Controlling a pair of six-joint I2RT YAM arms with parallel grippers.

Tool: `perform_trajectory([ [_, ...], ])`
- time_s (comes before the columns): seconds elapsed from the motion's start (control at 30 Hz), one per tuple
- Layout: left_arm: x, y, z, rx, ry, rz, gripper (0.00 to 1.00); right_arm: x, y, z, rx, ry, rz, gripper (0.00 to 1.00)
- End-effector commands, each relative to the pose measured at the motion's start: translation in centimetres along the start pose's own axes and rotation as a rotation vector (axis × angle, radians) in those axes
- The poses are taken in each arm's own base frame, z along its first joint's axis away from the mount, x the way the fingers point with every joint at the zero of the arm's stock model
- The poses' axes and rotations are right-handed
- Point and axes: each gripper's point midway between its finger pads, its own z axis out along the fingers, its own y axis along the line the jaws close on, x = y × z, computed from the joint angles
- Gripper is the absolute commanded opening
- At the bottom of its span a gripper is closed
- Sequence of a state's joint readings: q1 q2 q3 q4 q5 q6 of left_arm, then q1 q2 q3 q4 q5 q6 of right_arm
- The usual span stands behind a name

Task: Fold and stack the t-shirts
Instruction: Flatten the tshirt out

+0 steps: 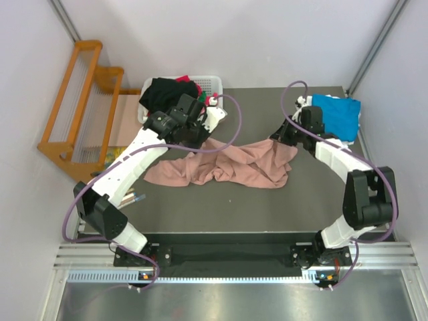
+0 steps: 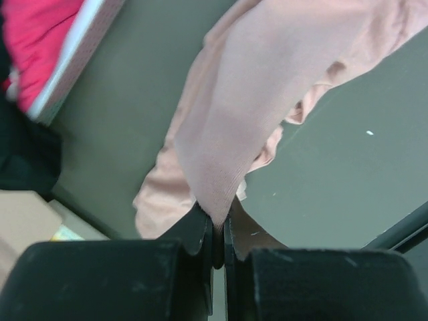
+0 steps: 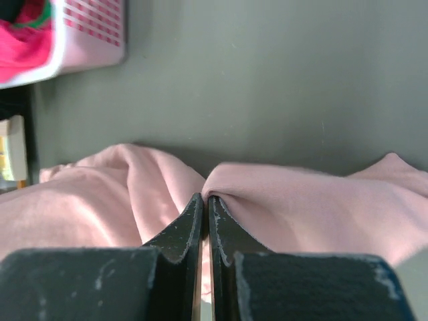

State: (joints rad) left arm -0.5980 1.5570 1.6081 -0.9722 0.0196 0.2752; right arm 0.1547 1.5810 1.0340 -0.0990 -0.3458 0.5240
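The salmon-pink t-shirt lies crumpled across the middle of the dark table. My left gripper is shut on a fold of the pink shirt at its upper left, the cloth pinched between the fingertips. My right gripper is shut on the pink shirt at its upper right edge. A bright blue t-shirt lies folded at the far right corner. A black shirt and a magenta one sit in the white basket.
The white slatted basket stands at the far left of the table, just behind my left arm. A wooden rack stands at the left edge. The table has bare surface in front of the pink shirt.
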Motion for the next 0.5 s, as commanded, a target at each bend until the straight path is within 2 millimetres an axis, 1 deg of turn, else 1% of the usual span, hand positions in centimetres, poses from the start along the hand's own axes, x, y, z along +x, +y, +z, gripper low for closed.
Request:
perform_trajectory([
  [0.0, -2.8, 3.1, -5.2, -0.138, -0.116, -0.026, 0.0, -5.5, 4.5, -5.5, -0.077, -0.21, -0.102, 0.0],
  [0.03, -3.7, 4.5, -6.7, -0.196, -0.143, -0.038, 0.0, -6.4, 5.9, -7.8, -0.103, -0.262, -0.129, 0.0],
  [0.1, -4.7, 6.2, -9.2, -0.259, -0.188, -0.055, 0.0, -7.2, 7.2, -10.6, -0.121, -0.334, -0.168, 0.0],
  [0.13, -5.9, 8.1, -12.1, -0.328, -0.251, -0.08, 0.0, -7.8, 8.9, -13.9, -0.156, -0.408, -0.2, 0.0],
  [0.17, -6.3, 8.9, -14.3, -0.363, -0.286, -0.091, 0.0, -7.9, 9.5, -15.5, -0.168, -0.443, -0.22, 0.0],
  [0.2, -7.4, 9.9, -17.6, -0.417, -0.36, -0.089, 0.0, -8.1, 10.2, -17.1, -0.179, -0.481, -0.232, 0.0],
  [0.23, -7.5, 10.5, -19.6, -0.467, -0.386, -0.086, 0.0, -8.1, 11.3, -20.2, -0.202, -0.539, -0.254, 0.0],
  [0.3, -8.0, 10.5, -25.1, -0.526, -0.499, -0.067, 0.0, -8.3, 12.7, -23.8, -0.221, -0.603, -0.286, 0.0],
  [0.33, -7.6, 10.0, -27.7, -0.537, -0.553, -0.06, 0.0, -7.8, 13.2, -26.3, -0.223, -0.632, -0.299, 0.0],
  [0.37, -7.0, 9.5, -28.8, -0.533, -0.561, -0.053, 0.0, -8.1, 14.2, -28.7, -0.235, -0.679, -0.326, 0.0],
  [0.4, -6.9, 9.1, -30.8, -0.539, -0.606, -0.052, 0.0, -7.4, 14.5, -31.0, -0.239, -0.704, -0.336, 0.0],
  [0.43, -6.0, 8.5, -32.8, -0.547, -0.642, -0.051, 0.0, -7.1, 15.0, -32.5, -0.25, -0.725, -0.346, 0.0],
  [0.47, -5.4, 8.0, -33.7, -0.544, -0.656, -0.044, 0.0, -7.1, 15.7, -34.6, -0.257, -0.765, -0.353, 0.0],
])
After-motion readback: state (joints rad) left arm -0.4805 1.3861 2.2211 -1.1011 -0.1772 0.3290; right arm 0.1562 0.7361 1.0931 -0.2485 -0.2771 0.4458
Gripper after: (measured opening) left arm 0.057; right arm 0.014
